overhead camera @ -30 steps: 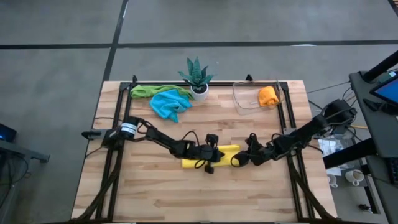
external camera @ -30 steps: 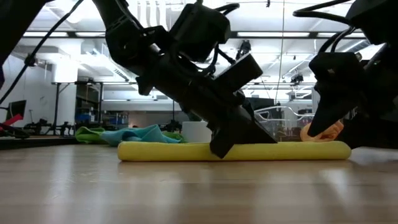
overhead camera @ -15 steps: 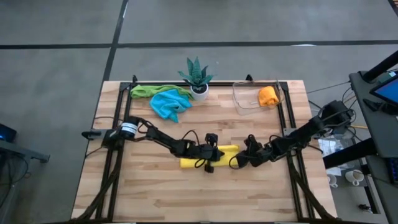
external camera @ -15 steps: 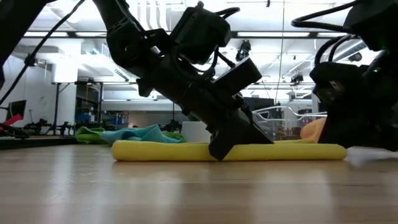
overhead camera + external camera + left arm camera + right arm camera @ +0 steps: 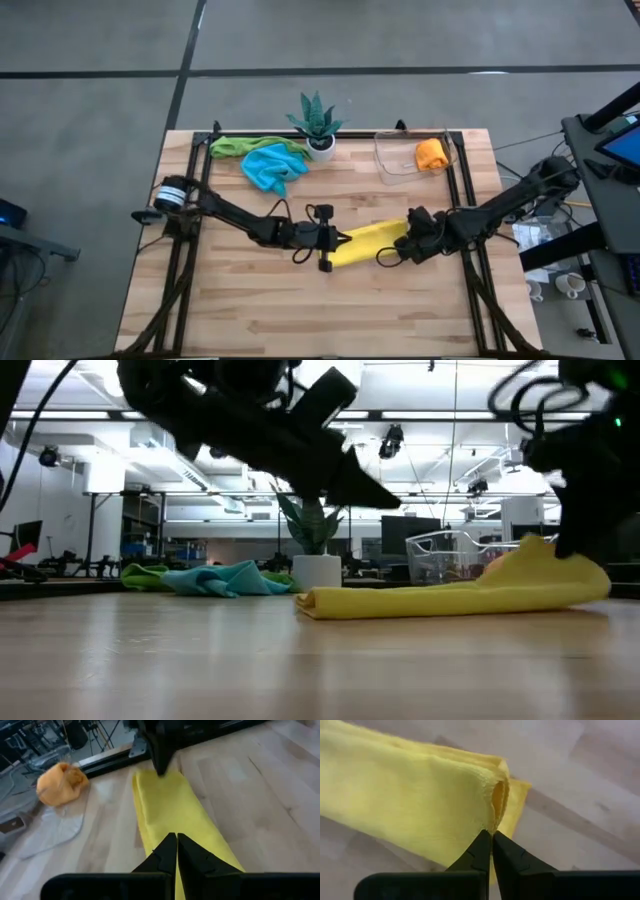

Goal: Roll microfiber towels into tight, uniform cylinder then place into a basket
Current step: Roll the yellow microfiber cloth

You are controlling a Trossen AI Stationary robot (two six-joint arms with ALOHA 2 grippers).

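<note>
Right gripper (image 5: 398,246) clenched on raised end of folded yellow towel (image 5: 365,241); left gripper (image 5: 341,240) clenched empty above opposite end, mid-table.

Two black arms, matte, jointed links with loose black cables looping alongside. Left arm (image 5: 240,218) carries a white band with dark ring near its base, upper left of centre in the high view. Right arm (image 5: 500,208) all black, bulkier wrist block. Left hand (image 5: 176,851): two black tapered fingers, smooth, wedge-shaped tips, black crossbar below. Right hand (image 5: 492,851): same black pointed fingers (image 5: 507,857), flat housing at bottom of frame.
</note>
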